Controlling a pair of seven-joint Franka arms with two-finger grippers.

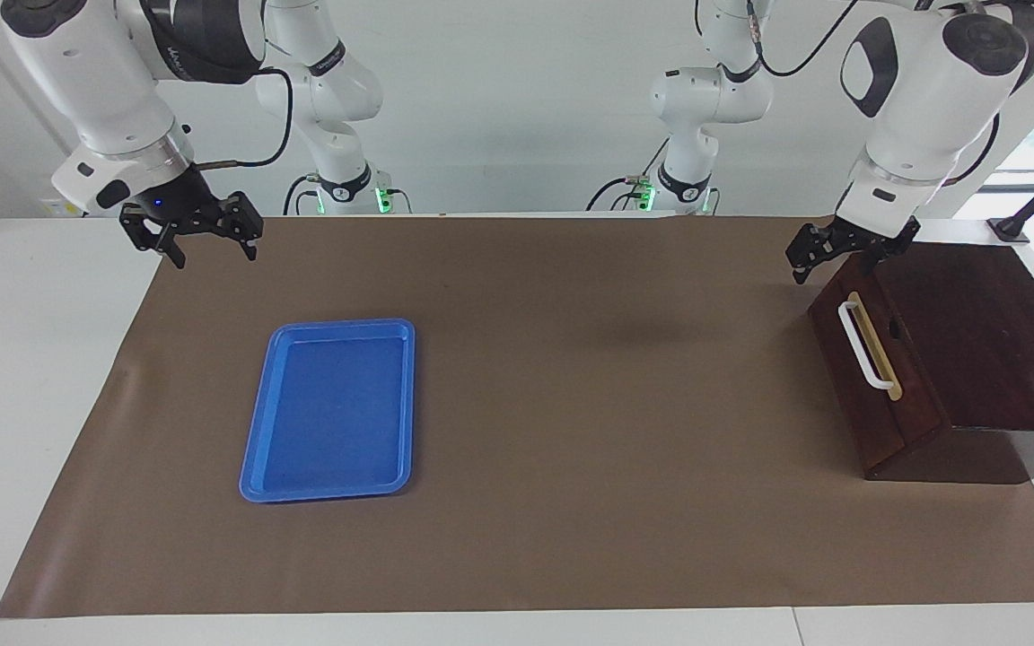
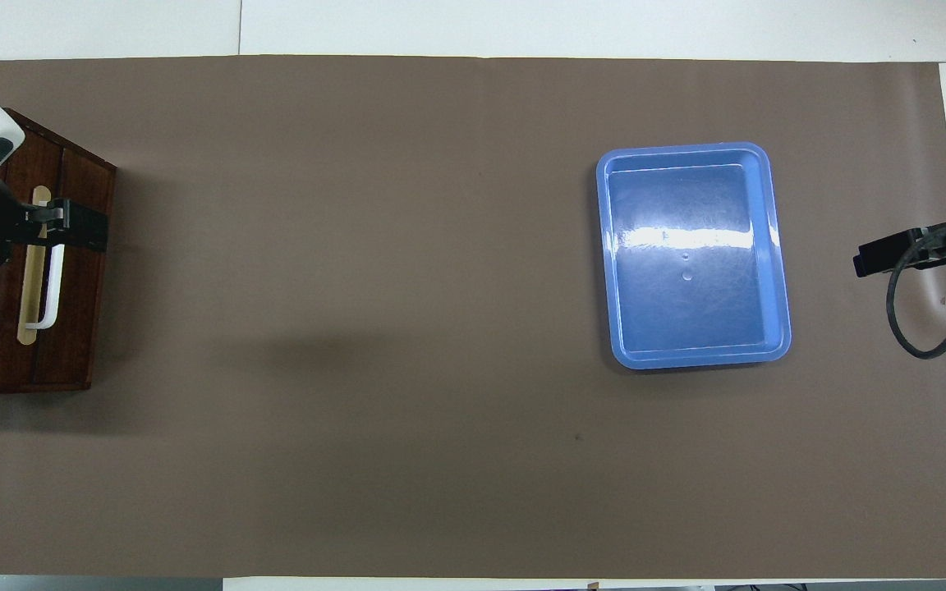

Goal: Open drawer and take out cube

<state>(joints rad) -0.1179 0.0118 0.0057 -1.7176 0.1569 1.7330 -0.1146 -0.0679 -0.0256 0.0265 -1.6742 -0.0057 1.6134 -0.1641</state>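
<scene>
Dark-wood drawer shut, left arm's table end | cube unseen | rigid, likely slides; grab white bar handle mid-span | left gripper open above box's handle front | right gripper open, waiting near blue tray

One high camera is facing the robots across the brown-covered counter; another is looking steeply down, both sharing the same counter.
</scene>
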